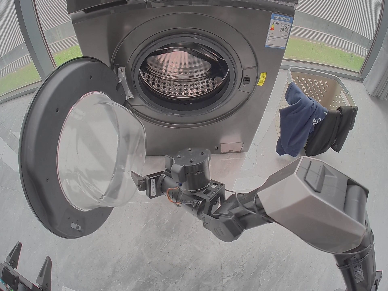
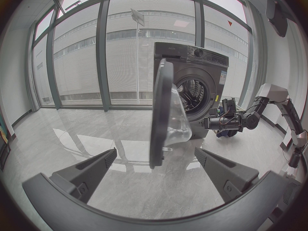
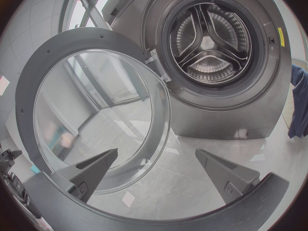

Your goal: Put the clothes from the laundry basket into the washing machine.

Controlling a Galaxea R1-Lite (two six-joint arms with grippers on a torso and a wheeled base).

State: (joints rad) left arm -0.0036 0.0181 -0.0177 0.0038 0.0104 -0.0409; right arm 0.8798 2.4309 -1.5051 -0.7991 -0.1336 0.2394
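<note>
Beside the grey washing machine (image 1: pixel 258 114), to its right, a pale laundry basket (image 1: pixel 319 86) stands on the floor. A blue garment (image 1: pixel 297 122) and a black one (image 1: pixel 329 130) hang over its near rim. The machine's round door (image 1: pixel 36 150) stands wide open. Both the right hand (image 3: pixel 156 153), low before the drum, and the left hand (image 2: pixel 155 152) are spread wide, holding nothing. The grey marbled floor (image 1: pixel 161 255) is glossy, and tall windows (image 2: pixel 80 55) line the room.

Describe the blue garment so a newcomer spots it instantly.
Right of the washing machine stands a beige laundry basket. Two garments hang over its near rim. The blue garment is the one nearer the machine, beside the black garment.
</note>
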